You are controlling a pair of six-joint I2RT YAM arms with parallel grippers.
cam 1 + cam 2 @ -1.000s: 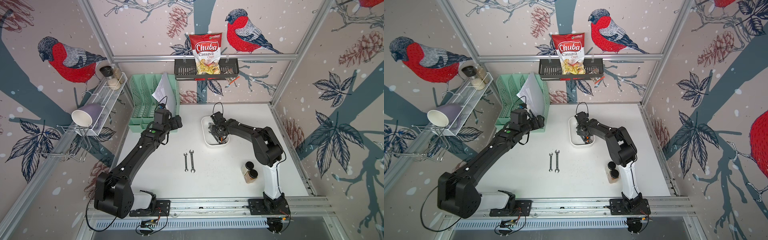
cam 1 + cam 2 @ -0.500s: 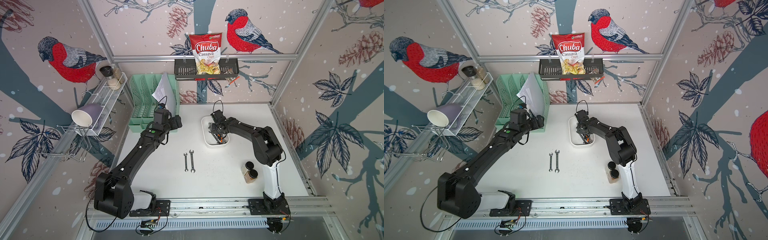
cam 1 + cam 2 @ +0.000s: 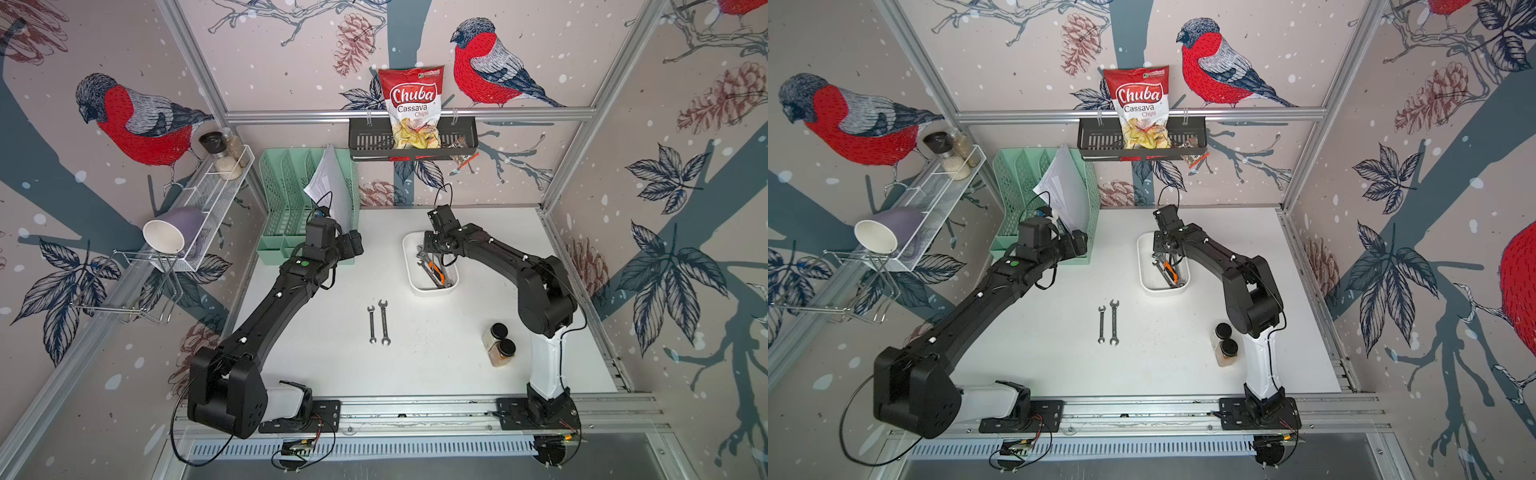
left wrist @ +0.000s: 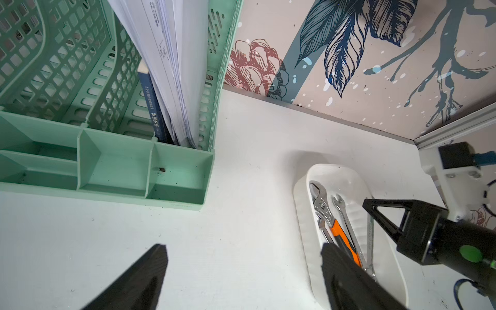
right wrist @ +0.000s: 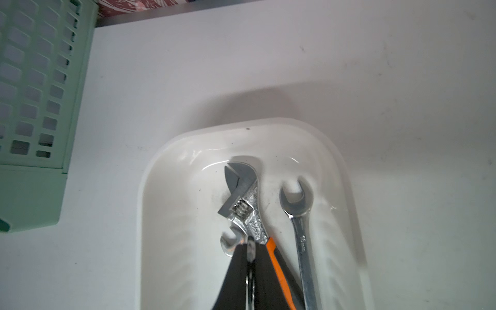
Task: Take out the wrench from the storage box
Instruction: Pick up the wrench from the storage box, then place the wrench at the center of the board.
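right gripper [image 5: 251, 245]: fingers fully closed, pinching a thin steel shank seen edge-on, i.e. the wrench [image 5: 251, 252]. An open-end head [image 5: 229, 241] pokes out just beside the tips. Can't tell if it belongs to the same wrench or to another one lying under it. The adjustable wrench [image 5: 245, 204], orange grip, runs under the fingers. Next out is the combination wrench [image 5: 302, 236], near but clear of the fingers. The fingers are above the box [image 5: 171, 228] and lifting, the wrench's lower end still over or in it, so the wrench is gripped but not out.

left gripper [image 4: 244, 251]: fingers wide apart, nothing between them, over bare table [image 4: 255, 150]. The organiser [image 4: 107, 174] is just ahead of it, the box off to one side, no contact.

Progress: grasp looks made. Left to do: lift clear of the box wall, carry out, set down. The loose pair [image 3: 384, 322] of wrenches lies side by side on the table, well apart from the box. I'd guess those are already done. The adjustable and combination wrenches remain inside, if they count.

Views:
- Only the two wrist views show the pinch. In both top views the wrist covers it.
- Only the top views show the loose pair and both arms.
- The left wrist view gives the right fingers side-on over the box and the spread of the left fingers. It shows the wrench held by its upper end.
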